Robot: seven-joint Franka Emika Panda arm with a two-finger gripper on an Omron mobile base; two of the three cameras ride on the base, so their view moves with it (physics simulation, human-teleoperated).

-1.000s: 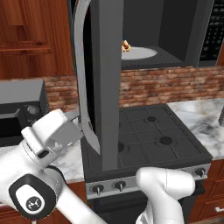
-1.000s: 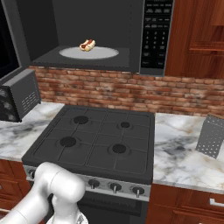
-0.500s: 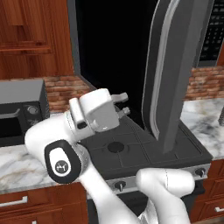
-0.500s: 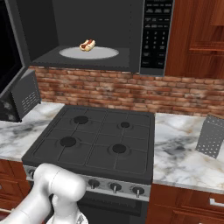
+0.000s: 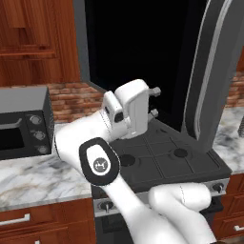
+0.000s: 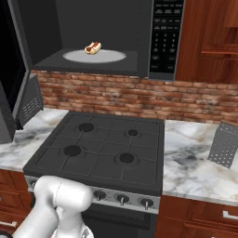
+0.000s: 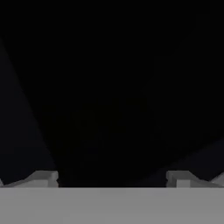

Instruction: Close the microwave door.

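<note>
Where the left base view looks over the arm, the microwave door (image 5: 214, 71) stands partly swung, edge-on at the right above the stove (image 5: 162, 157), its silver bar handle (image 5: 202, 66) facing left. The gripper (image 5: 153, 101) sits just left of it, fingers apart. A toaster oven (image 5: 21, 121) rests on the counter at far left.

In the right base view, the microwave (image 6: 107, 37) gapes open over the cooktop, a hot dog (image 6: 93, 47) on its turntable plate (image 6: 95, 56); a grater (image 6: 224, 145) leans at right.

The hand view shows darkness past the spread fingertips (image 7: 43, 178).

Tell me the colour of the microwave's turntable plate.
White; the round turntable plate shows best in the right base view, against the microwave's dark interior.
</note>
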